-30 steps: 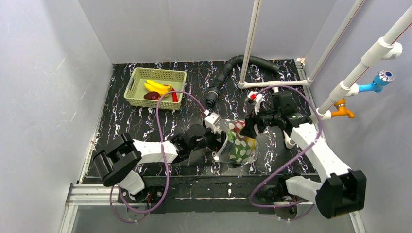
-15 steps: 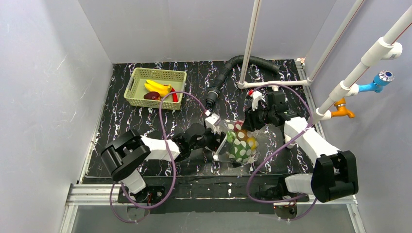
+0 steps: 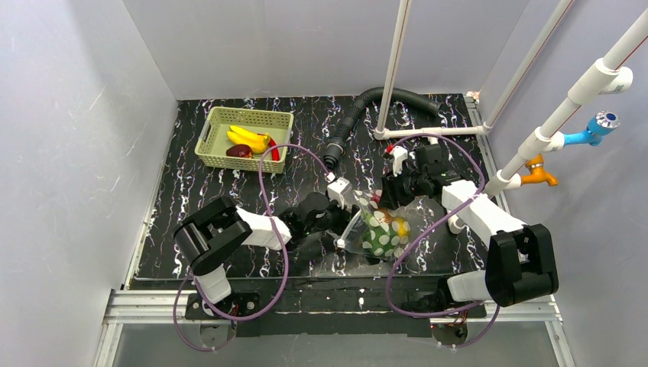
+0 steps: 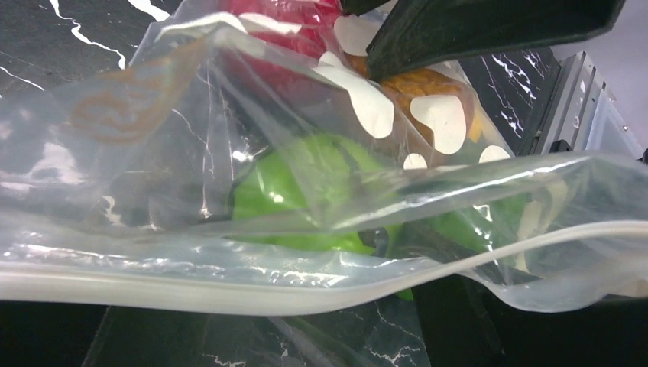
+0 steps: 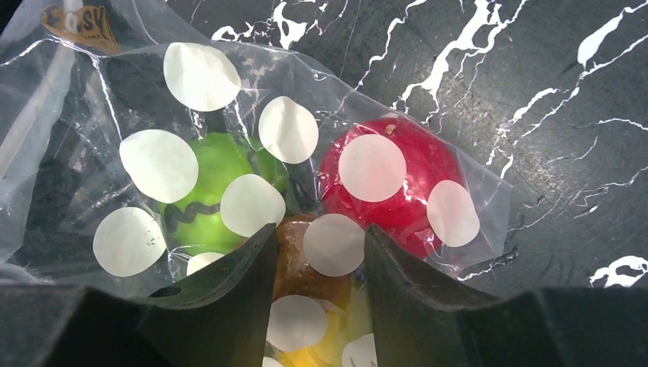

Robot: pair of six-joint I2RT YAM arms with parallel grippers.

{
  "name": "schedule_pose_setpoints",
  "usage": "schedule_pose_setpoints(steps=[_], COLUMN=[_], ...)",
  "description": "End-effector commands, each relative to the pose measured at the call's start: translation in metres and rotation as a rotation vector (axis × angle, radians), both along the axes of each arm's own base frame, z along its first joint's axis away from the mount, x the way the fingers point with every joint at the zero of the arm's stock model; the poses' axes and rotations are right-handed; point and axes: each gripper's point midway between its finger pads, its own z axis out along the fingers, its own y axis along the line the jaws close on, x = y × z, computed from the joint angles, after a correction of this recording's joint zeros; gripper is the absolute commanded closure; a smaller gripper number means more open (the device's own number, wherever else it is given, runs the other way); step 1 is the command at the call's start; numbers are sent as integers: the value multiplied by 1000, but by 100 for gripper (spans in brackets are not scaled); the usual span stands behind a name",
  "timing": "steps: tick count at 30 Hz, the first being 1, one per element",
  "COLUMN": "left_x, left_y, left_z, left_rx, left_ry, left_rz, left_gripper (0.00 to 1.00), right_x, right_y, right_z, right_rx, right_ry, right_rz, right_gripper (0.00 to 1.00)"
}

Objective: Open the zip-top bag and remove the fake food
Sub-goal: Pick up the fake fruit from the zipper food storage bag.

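Looking down from above, what do we take first?

We take the black marbled table (image 3: 214, 191), and at its far left the pale green lattice basket (image 3: 202, 145), well apart from both arms.

What do we see in the basket?

We see yellow bananas (image 3: 248, 138), a red chili (image 3: 274, 149) at their right and a dark purple piece (image 3: 238, 151) in front of them.

Where do we find the zip-top bag (image 3: 386, 238)?

We find it on the table towards the near edge, between the two arms, bulging, with its white oval spots facing up.

How do we read the claws?

The left gripper (image 3: 345, 223) sits at the bag's left end. In our left wrist view its jaws stand wide apart, and the bag's mouth lies across in front of them. The right gripper (image 5: 317, 233) comes at the bag from the far side, and its fingers are still part open over the brown piece (image 5: 290, 267).

What else do we make out inside?

We make out a green piece (image 5: 210, 157) just left of the brown one and a red apple (image 5: 405, 222) just right of it. A yellow piece (image 5: 325, 353) shows between the right fingers, nearer the wrist. Last, the pale zip strip (image 4: 229, 294) runs along the bag's open edge.
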Motion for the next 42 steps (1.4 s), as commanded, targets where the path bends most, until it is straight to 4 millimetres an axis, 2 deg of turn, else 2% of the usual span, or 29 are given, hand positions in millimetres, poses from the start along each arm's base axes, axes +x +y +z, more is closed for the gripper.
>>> schedule_pose_setpoints(steps=[1, 14, 23, 30, 35, 37, 39, 42], left_x=[10, 7, 4, 12, 14, 14, 15, 14], left_y=[-7, 0, -12, 0, 2, 1, 2, 6], left_z=[8, -29, -27, -46, -41, -34, -24, -6], left_rx=[-20, 170, 153, 271, 288, 283, 273, 244], left_ry=[4, 62, 68, 97, 87, 75, 58, 27], left_rz=[33, 40, -2, 78, 72, 68, 69, 73], left_gripper=[17, 17, 16, 23, 48, 59, 78, 89], right_x=[-7, -10, -11, -12, -13, -13, -13, -12], right_y=[3, 7, 8, 7, 7, 7, 8, 7], right_z=[-6, -9, -10, -11, -11, -9, -6, 1], right_rx=[-15, -22, -23, -26, -26, -25, -23, -21], right_ry=[30, 48, 55, 59, 61, 56, 46, 18], right_rz=[33, 59, 67, 72, 77, 79, 83, 86], right_gripper=[47, 46, 45, 44, 41, 41, 40, 37])
